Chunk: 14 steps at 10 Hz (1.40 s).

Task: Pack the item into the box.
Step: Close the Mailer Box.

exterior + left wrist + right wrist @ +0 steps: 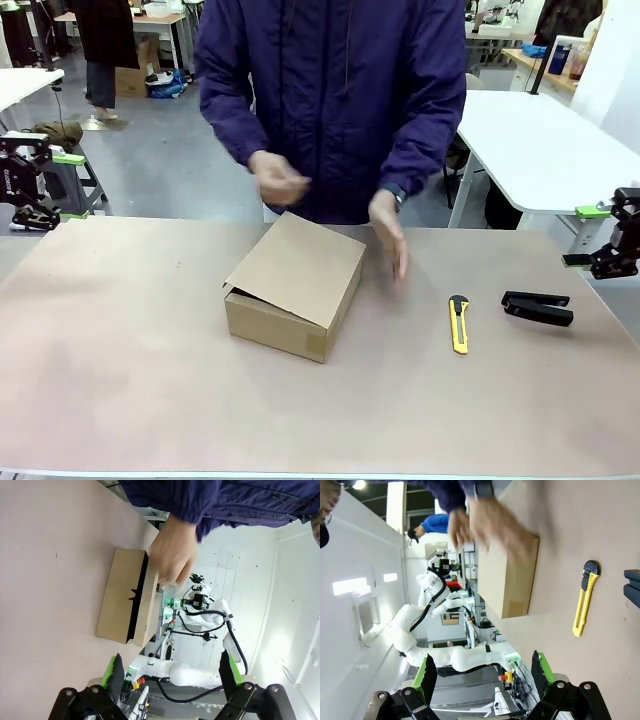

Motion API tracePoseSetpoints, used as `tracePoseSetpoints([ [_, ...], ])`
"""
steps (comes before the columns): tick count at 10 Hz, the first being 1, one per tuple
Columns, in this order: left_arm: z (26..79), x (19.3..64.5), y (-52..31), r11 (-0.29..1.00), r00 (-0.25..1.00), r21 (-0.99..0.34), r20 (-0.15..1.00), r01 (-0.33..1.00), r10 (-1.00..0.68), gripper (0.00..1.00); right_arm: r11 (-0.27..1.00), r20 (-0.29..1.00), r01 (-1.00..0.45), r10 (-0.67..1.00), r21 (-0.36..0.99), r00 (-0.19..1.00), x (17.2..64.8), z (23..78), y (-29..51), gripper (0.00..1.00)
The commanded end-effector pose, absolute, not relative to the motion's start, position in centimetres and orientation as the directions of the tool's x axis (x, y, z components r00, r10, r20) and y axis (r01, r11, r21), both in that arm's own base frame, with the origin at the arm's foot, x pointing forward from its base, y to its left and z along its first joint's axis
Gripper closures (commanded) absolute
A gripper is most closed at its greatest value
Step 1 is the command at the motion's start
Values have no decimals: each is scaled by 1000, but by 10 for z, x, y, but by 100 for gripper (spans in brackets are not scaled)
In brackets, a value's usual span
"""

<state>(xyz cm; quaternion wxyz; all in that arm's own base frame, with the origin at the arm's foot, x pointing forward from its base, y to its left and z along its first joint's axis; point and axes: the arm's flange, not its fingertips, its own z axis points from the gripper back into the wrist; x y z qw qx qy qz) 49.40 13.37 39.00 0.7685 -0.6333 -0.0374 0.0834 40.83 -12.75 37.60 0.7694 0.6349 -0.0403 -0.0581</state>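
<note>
Box (295, 288) lid not quite shut, person's hands (388, 235) blurry above it, grip can't tell; both grippers (170, 672) (482, 672) spread, parked wide. Risky reaching in: could bump fingers.

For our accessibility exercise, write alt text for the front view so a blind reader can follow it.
A brown box, lid nearly shut, sits mid-table with a person's hands blurred above it. A yellow knife and black stapler lie to its right. Open grippers wait at the left and right table edges.
</note>
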Motion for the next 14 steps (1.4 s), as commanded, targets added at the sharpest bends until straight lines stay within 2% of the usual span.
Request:
tracePoseSetpoints([
  [1, 393, 488, 131, 194, 982, -977, -54, -90, 181, 0, 182, -9, 33, -135, 983, 991, 405, 379, -126, 0],
  [14, 393, 488, 131, 194, 982, -977, -54, -90, 181, 0, 182, -9, 33, -135, 983, 991, 405, 379, -126, 0],
])
